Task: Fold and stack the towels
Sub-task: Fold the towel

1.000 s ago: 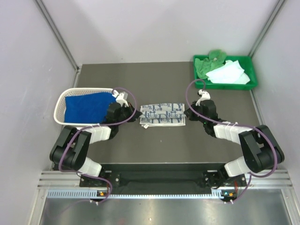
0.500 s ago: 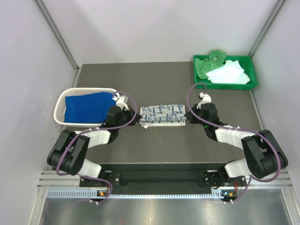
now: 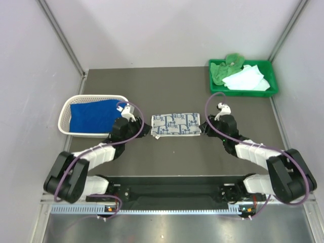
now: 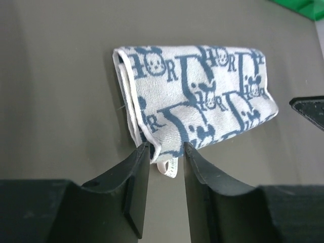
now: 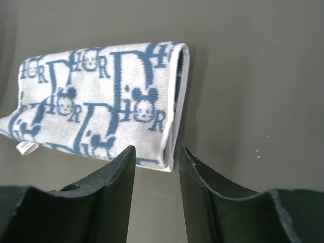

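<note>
- Folding looks finished: the towel [image 3: 175, 124] is lying flat mid-table.
- At its ends, left claw [image 4: 166, 150] and right claw [image 5: 157, 151] are gaping open.
- Next, I reckon: regripping it for stacking.

Surface [image 3: 167, 86], centre: folded patterned towel [image 3: 175, 124] lies flat, with left claw [image 3: 148, 131] and right claw [image 3: 202, 126] at its short ends, jaws parted. Left edge is obstructed by white basket [image 3: 63, 119], far right corner by green tray [image 3: 248, 93]. Passage is open along the far edge and between towel and near edge.
</note>
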`<move>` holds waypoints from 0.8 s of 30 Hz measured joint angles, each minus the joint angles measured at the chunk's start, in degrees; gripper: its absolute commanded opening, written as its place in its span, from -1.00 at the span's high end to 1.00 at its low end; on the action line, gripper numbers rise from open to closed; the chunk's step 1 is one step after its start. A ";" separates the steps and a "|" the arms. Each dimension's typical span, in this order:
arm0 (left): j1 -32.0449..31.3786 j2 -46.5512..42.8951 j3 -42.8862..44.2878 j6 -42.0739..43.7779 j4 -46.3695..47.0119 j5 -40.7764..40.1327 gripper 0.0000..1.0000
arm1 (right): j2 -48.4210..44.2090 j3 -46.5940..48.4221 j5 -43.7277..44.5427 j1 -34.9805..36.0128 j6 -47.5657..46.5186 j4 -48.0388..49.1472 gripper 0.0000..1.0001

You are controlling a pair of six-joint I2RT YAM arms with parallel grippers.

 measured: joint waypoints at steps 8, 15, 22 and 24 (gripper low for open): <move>-2.03 -5.31 8.83 1.27 -12.46 -6.34 0.56 | -3.43 5.55 6.88 6.82 0.35 -8.20 0.32; -4.70 6.75 19.69 1.20 -16.15 -6.56 0.83 | 6.80 15.87 9.84 8.98 0.98 -9.57 0.39; -5.66 14.86 18.34 -0.44 -18.78 -5.99 0.96 | 12.68 11.65 10.60 9.05 3.72 -9.44 0.39; -5.66 15.19 16.92 -0.85 -19.56 -6.67 0.97 | 13.20 9.66 10.86 9.03 4.70 -8.52 0.41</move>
